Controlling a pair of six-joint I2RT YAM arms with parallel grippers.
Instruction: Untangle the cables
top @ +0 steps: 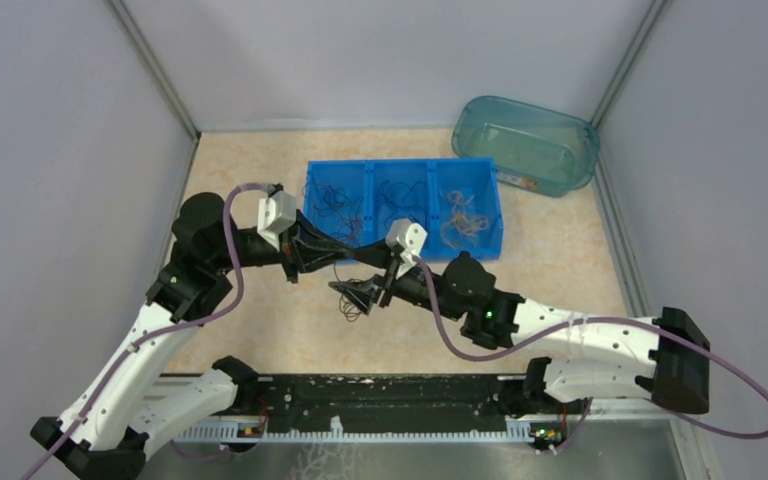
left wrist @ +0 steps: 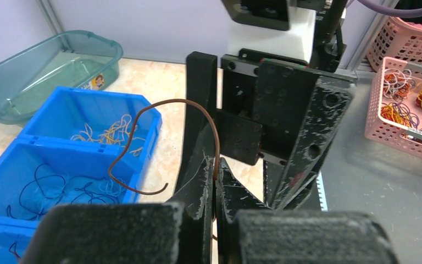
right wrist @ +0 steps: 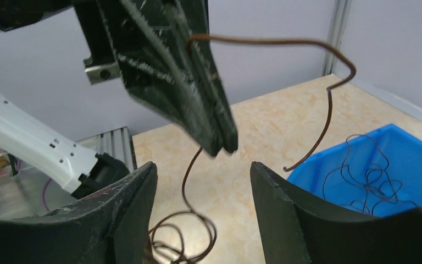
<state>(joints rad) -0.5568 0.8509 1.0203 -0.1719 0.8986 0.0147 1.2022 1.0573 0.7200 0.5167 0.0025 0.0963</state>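
Left tool (left wrist: 216, 171) clamped shut on one brown cable (left wrist: 182, 100), held over the middle of the table (top: 560, 270) short of the blue bin (top: 400, 163); right tool (right wrist: 203, 177) spread apart either side of its dangling curls (right wrist: 184, 242), where pulling could cinch that snarl tighter or slip the thin wire from the pinch.

Your left gripper (left wrist: 215, 179) has its jaws pressed together on a brown cable (left wrist: 182, 100), which arches up and leftward, then curls down to a free end. The right gripper (left wrist: 240, 181) faces you just behind it, jaws apart. In the blue bin (left wrist: 149, 118), the far compartment holds tan cables (left wrist: 107, 133) and the next holds dark blue cables (left wrist: 60, 190). A teal tub (left wrist: 16, 82) sits on the worktop (left wrist: 159, 80) beyond.
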